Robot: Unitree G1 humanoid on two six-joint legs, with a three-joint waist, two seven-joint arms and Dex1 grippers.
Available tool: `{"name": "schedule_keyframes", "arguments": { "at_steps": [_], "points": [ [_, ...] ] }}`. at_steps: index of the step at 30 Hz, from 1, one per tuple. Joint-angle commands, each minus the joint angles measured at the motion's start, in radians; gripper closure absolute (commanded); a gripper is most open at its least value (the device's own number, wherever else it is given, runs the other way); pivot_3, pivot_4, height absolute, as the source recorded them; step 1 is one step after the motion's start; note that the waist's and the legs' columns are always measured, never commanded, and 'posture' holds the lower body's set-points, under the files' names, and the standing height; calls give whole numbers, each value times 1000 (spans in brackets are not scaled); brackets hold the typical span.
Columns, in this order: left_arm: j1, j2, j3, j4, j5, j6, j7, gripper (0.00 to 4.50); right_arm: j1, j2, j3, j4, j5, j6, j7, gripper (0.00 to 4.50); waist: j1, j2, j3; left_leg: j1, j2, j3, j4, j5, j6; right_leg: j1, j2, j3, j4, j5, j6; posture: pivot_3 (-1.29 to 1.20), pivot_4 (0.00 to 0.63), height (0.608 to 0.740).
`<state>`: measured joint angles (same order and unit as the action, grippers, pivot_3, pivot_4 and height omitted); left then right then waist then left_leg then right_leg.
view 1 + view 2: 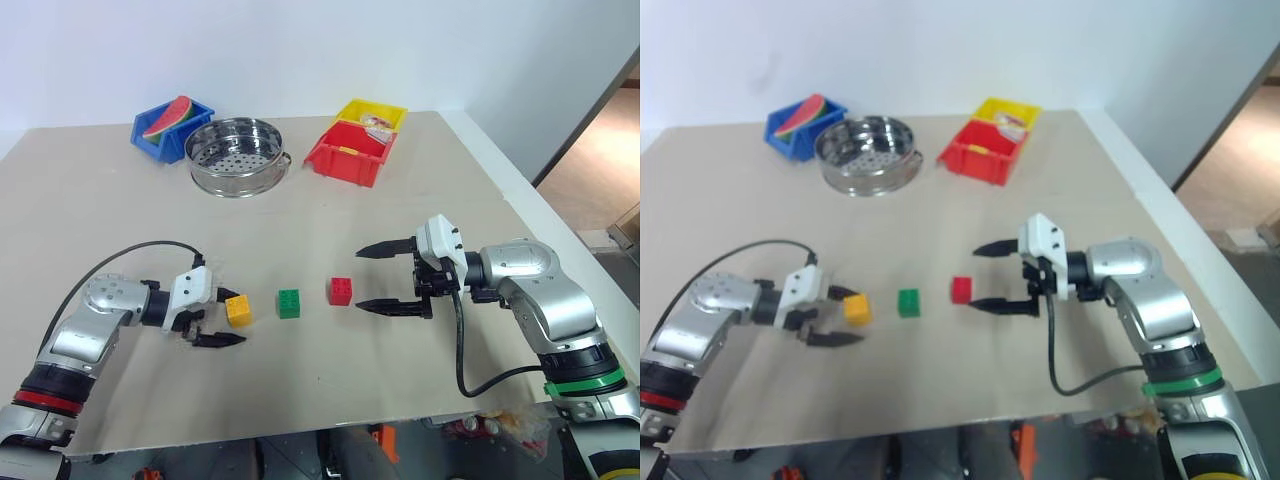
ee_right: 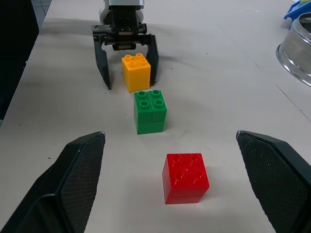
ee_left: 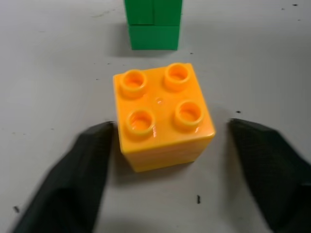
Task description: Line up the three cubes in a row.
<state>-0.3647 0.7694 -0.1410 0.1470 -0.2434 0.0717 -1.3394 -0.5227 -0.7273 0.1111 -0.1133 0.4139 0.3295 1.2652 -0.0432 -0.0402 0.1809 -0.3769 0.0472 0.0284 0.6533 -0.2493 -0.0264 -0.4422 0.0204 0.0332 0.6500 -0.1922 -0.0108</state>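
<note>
- Yellow cube [image 1: 238,310], green cube [image 1: 289,303] and red cube [image 1: 340,291]: we see all three resting studs-up on the bench [image 1: 330,220], apart from one another, in a nearly straight row between the two arms.
- Left tool [image 1: 213,318]: we read its fingers as spread, straddling the yellow cube with a gap on each side; it holds nothing.
- Right tool [image 1: 388,277]: fingers wide apart, empty, held well above the bench, higher than the red cube and back from it.
- Risk: we judge that the left tool, if it swings sideways while withdrawing, could clip its neighbouring cube and skew the row.
- Hard to make out: whether the row is truly straight; the red cube seems to sit slightly off the line.
</note>
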Motion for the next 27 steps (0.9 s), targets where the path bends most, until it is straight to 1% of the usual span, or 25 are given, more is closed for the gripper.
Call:
{"name": "schedule_keyframes", "arguments": {
  "at_steps": [1,4,8,11,13,14,15,18,21,24,27],
  "points": [
    [-21,29,38,-18,-6,-8,-2,20,-4,-14,-33,-38,13,-6,-2,0,0,0,0,0,0,0,0,0,0,0,0,0,0,0,0,0,150,740],
    [-27,55,66,-74,-34,24,-6,20,-14,-6,-40,-42,26,5,-11,0,0,0,0,0,0,0,0,0,0,0,0,0,0,0,0,0,150,740],
    [-31,105,111,-150,-89,120,-8,20,-24,-9,-51,-52,42,15,-16,0,0,0,0,-1,1,0,0,0,0,0,0,0,0,0,0,0,150,740],
    [-49,152,166,-210,-156,246,7,20,-37,-9,-74,-56,67,38,-28,0,-1,0,0,-1,0,0,0,0,0,0,0,0,0,0,0,0,150,740],
    [-72,157,198,-227,-191,319,40,20,-49,-4,-88,-54,83,57,-41,0,-1,-1,0,0,0,0,0,0,0,0,0,0,0,0,0,0,150,740],
    [-99,144,220,-224,-207,354,79,20,-57,2,-95,-50,92,70,-54,0,-1,-1,0,-1,0,0,0,0,0,0,0,-1,0,0,0,0,150,740],
    [-139,114,244,-197,-203,370,152,20,-72,18,-101,-31,88,73,-81,0,0,-1,0,0,0,0,0,0,0,0,0,-1,0,0,0,0,150,740],
    [-203,40,270,-117,-130,348,340,20,-106,85,-110,61,25,12,-187,0,0,-1,0,0,0,-1,1,0,0,1,1,-2,0,1,1,0,150,740],
    [-197,-24,276,-77,-67,287,466,20,-125,142,-106,165,-65,-85,-292,0,-3,0,0,2,0,0,1,0,0,1,1,1,0,2,1,0,150,740],
    [-173,-74,278,-56,-37,274,548,20,-123,162,-95,225,-108,-148,-317,0,-2,0,0,-1,0,1,1,0,0,-1,1,5,0,2,1,0,150,740],
    [-132,-120,278,-64,-28,238,587,20,-113,170,-93,263,-127,-180,-318,0,-1,0,0,-6,0,0,1,0,0,-3,0,4,-1,2,1,0,150,740]
  ]
}}
